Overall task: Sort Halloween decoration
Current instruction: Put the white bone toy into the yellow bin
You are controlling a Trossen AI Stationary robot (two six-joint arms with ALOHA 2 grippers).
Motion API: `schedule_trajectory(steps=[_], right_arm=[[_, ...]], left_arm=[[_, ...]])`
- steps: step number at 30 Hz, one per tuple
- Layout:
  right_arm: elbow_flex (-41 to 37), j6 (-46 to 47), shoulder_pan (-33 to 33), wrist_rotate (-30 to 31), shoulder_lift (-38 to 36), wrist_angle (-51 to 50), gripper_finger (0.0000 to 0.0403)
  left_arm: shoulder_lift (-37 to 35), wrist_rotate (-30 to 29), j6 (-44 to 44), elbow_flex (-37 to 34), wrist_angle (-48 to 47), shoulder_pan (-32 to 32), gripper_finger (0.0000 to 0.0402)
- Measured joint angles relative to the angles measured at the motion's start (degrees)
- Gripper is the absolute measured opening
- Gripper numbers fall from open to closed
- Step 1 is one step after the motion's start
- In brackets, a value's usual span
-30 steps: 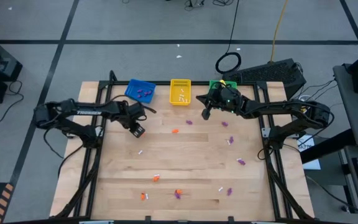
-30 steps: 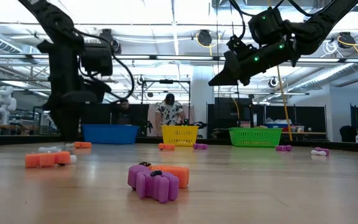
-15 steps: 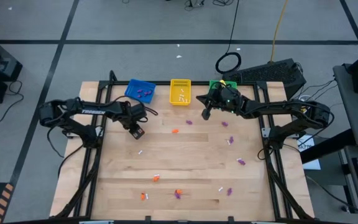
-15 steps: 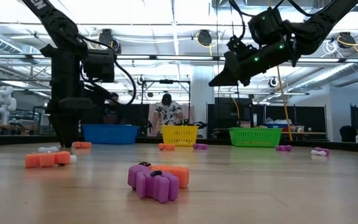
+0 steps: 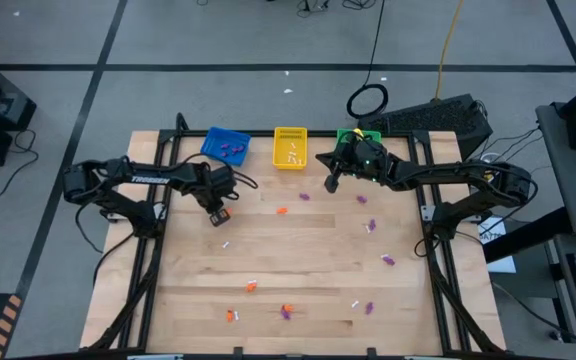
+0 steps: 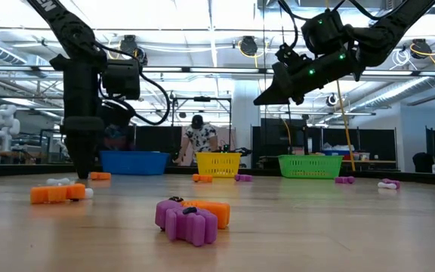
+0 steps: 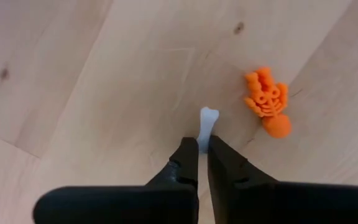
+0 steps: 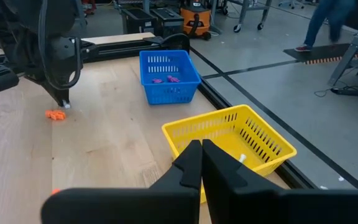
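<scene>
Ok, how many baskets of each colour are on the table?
blue basket: 1
yellow basket: 1
green basket: 1
Total: 3

**Baskets:** three, in a row along the table's far edge. One blue basket (image 5: 230,131) stands at the left, one yellow basket (image 5: 290,129) in the middle and one green basket (image 5: 345,133) at the right.

**Loose on the table (image 5: 298,260):**
- five orange trinkets (image 5: 281,211)
- six purple trinkets (image 5: 388,260)
- at least two white trinkets (image 5: 225,243)

**Held:** one white trinket (image 7: 206,121), between the fingertips of the left gripper (image 7: 202,146).

**In the baskets:** several purple pieces in the blue one and several white pieces in the yellow one; their number cannot be told.
</scene>
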Motion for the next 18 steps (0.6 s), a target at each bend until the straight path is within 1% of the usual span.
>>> schedule_trajectory(steps=[5, 8, 18], right_arm=[[0.0, 0.0, 0.0, 0.0, 0.0, 0.0, 0.0], [0.0, 0.0, 0.0, 0.0, 0.0, 0.0, 0.0], [0.0, -0.1, 0.0, 0.0, 0.0, -1.3, 0.0]], left_arm=[[-0.4, 0.1, 1.5, 0.4, -0.6, 0.0, 0.0008], [-0.2, 0.0, 2.4, 2.2, -3.1, 0.0, 0.0008], [-0.2, 0.1, 4.6, 8.8, -4.5, 0.0, 0.0006]])
